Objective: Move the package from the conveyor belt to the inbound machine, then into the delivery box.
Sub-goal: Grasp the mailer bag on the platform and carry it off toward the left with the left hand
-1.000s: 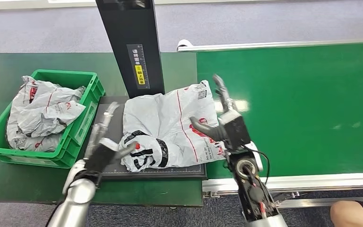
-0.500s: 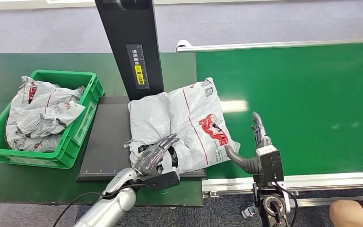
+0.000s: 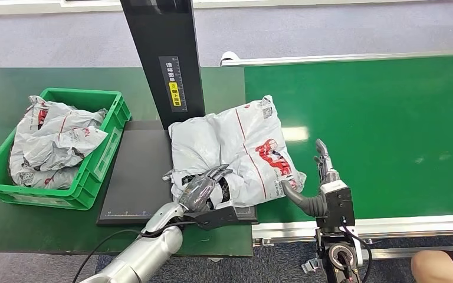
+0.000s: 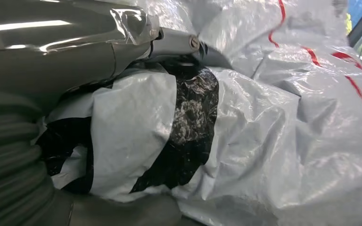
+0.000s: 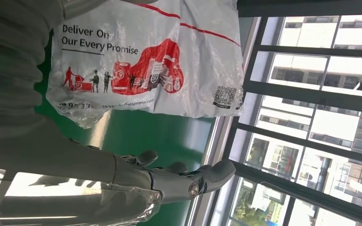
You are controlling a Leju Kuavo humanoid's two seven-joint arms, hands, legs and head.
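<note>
Left hand (image 3: pixel 203 190) lies level, gripping the package; right hand (image 3: pixel 321 177) stands upright, fingers spread.

Bright, even light; glare patch on the conveyor belt (image 3: pixel 295 132); sharp frames.

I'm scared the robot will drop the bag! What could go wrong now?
1. The left hand holds only the crumpled near end of the package, so the slippery plastic might slide out when lifted.
2. The package hangs partly over the conveyor belt, off the black machine plate; its loose end could drag or snag.
3. The right hand is open beside it, giving no support.
</note>
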